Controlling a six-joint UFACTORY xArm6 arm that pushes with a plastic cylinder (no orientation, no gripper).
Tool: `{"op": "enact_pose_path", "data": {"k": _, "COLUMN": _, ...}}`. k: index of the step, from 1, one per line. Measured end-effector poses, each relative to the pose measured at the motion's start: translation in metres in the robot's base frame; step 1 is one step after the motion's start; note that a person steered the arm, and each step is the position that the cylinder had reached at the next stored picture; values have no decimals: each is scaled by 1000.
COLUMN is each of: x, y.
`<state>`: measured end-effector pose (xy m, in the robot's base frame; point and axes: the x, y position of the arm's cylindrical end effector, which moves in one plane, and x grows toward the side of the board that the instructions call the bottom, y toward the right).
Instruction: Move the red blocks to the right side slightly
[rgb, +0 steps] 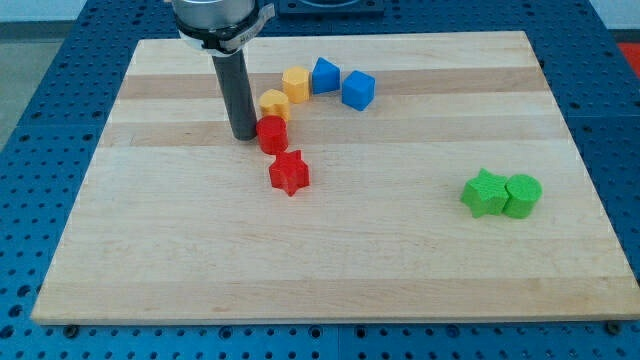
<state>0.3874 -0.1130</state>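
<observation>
A red cylinder block (272, 134) stands left of the board's middle, and a red star block (289, 173) lies just below and to the right of it, almost touching it. My tip (243, 135) rests on the board right beside the red cylinder's left side; I cannot tell whether they touch. The dark rod rises from the tip toward the view's top.
Two yellow blocks (274, 103) (296, 82) and two blue blocks (325, 75) (358, 89) curve from the red cylinder up and right. A green star (484, 194) and a green cylinder (522, 195) sit together at the right. The wooden board (330, 260) lies on a blue perforated table.
</observation>
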Motion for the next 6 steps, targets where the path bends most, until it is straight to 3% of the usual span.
{"op": "enact_pose_path", "data": {"k": 5, "x": 21, "y": 18}}
{"op": "enact_pose_path", "data": {"k": 6, "x": 59, "y": 16}}
